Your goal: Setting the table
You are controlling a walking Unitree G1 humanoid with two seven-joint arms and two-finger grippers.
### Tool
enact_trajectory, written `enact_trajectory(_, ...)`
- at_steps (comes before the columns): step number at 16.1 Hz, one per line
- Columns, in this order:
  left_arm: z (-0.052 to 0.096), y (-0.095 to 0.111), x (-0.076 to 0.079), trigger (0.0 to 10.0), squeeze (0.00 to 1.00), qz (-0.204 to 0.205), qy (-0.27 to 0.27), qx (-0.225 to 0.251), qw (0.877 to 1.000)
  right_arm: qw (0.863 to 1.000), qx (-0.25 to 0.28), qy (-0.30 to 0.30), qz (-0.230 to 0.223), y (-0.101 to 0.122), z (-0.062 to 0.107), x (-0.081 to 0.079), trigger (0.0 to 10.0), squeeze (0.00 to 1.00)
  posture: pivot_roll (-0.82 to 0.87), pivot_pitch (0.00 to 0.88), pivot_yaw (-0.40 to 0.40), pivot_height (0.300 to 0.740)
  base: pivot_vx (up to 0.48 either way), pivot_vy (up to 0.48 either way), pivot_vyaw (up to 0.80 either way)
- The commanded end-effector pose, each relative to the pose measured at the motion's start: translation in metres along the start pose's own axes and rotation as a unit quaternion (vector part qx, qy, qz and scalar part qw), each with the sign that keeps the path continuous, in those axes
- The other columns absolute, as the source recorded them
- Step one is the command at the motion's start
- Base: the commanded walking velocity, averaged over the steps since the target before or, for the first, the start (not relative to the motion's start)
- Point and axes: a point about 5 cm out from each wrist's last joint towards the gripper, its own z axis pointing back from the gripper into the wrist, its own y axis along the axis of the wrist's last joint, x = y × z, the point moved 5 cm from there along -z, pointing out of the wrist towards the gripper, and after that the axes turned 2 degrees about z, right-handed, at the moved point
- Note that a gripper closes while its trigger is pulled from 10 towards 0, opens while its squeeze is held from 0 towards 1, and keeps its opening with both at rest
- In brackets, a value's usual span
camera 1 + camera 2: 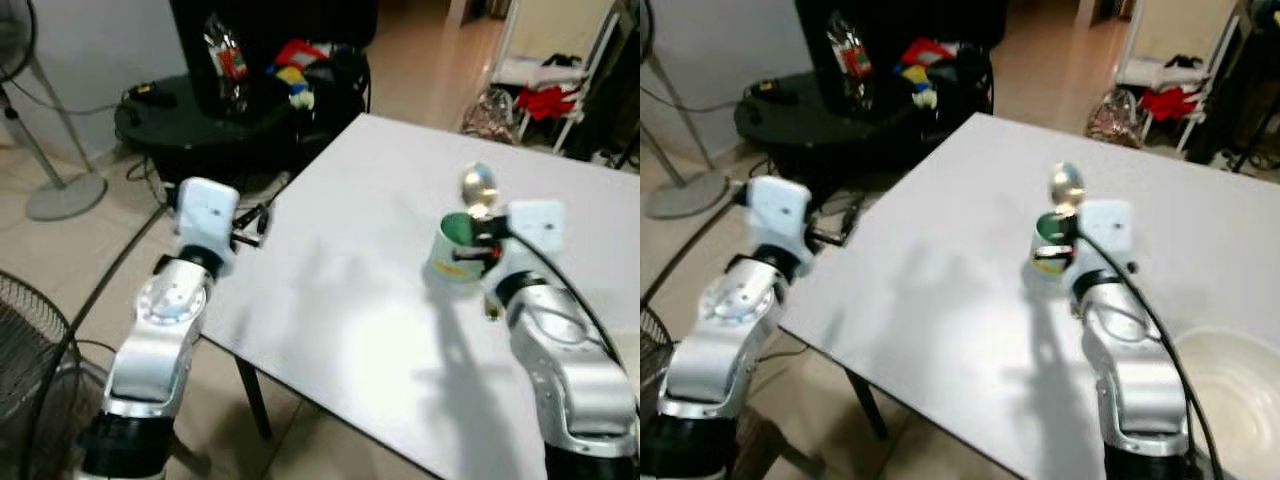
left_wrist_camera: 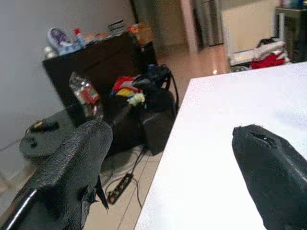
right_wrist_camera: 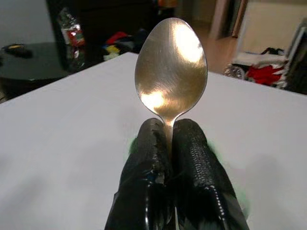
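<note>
The right gripper (image 3: 168,139) pinches the spoon (image 3: 171,72) by its neck, bowl standing above the fingertips, a green cup (image 1: 455,245) just beneath. Best lower it flat onto the white table (image 1: 350,300), releasing gently. The left gripper (image 2: 168,163) hangs spread, empty, at the table's edge.

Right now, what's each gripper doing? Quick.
Left gripper: open, holding nothing, at the table edge.
Right gripper: shut on the spoon, bowl end up, above the table.
</note>
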Motion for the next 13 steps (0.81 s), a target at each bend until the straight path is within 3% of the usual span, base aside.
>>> enact_trajectory(1, 0.002, -0.002, -0.005, 10.0, 0.0, -0.015, 0.003, -0.003, 1.0, 1.0, 0.012, 0.013, -0.003, 0.007, 0.002, -0.009, 10.0, 0.0, 0.06, 0.0, 0.05, 0.74, 0.0, 0.0, -0.46)
enact_trajectory(7, -0.003, -0.003, -0.014, 10.0, 0.0, -0.02, 0.017, -0.01, 1.0, 1.0, 0.006, -0.005, -0.02, 0.004, 0.008, -0.004, 10.0, 0.0, 0.04, 0.0, 0.082, 0.74, 0.0, 0.477, -0.79)
enact_trajectory(10, -0.005, -0.001, -0.011, 10.0, 0.0, -0.046, 0.009, -0.006, 0.999, 1.0, 0.004, -0.01, -0.018, 0.005, 0.008, -0.002, 10.0, 0.0, 0.04, 0.0, 0.087, 0.74, 0.0, -0.412, -0.78)
enact_trajectory(13, -0.006, -0.001, -0.009, 10.0, 0.0, -0.026, 0.007, -0.005, 1.0, 1.0, -0.023, -0.004, 0.013, -0.001, 0.006, 0.004, 10.0, 0.0, 0.04, 0.0, 0.085, 0.74, 0.0, -0.32, 0.0)
